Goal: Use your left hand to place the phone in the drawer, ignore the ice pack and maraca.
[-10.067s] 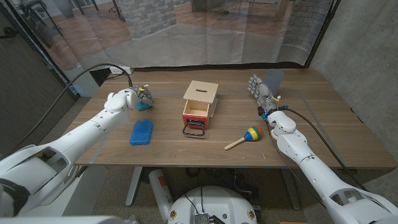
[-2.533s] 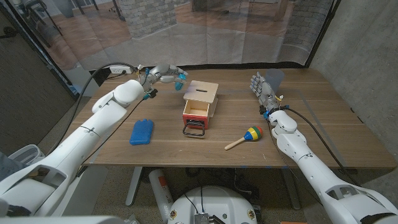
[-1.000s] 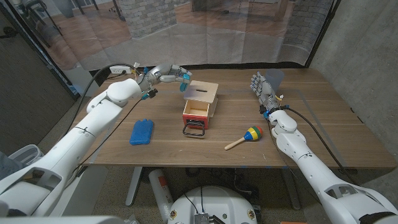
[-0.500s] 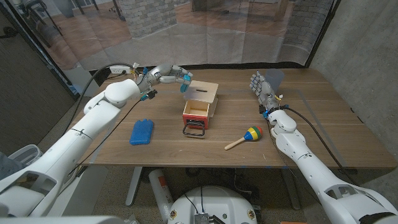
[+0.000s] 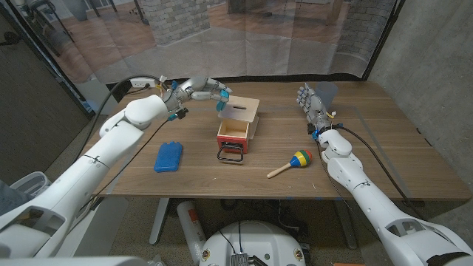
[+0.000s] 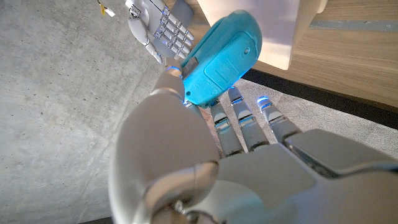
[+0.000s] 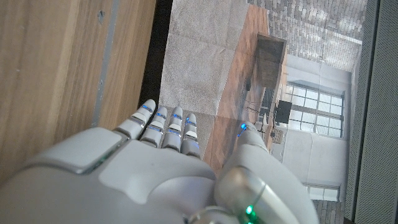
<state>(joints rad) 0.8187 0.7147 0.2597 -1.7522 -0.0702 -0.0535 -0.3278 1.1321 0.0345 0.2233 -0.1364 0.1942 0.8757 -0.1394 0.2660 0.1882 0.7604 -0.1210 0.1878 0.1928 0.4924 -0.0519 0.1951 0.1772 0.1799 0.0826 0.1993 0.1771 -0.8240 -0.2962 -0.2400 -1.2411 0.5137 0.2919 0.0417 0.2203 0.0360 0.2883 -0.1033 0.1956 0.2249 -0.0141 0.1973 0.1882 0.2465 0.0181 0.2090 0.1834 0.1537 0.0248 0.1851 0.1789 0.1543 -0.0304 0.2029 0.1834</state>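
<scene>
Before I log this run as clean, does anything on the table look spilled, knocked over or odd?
Nothing stands out. The drawer is open, the ice pack and maraca lie apart on the table, and the left hand holds the phone above the box.

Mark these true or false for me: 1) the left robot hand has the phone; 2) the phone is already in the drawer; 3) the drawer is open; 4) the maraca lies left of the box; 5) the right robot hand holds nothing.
1) True: the left robot hand holds the phone above the table.
2) False: the phone hangs over the wooden box's top.
3) True: the drawer is open.
4) False: the maraca lies on the box's right; the ice pack lies on its left.
5) True: the right robot hand is empty.
</scene>
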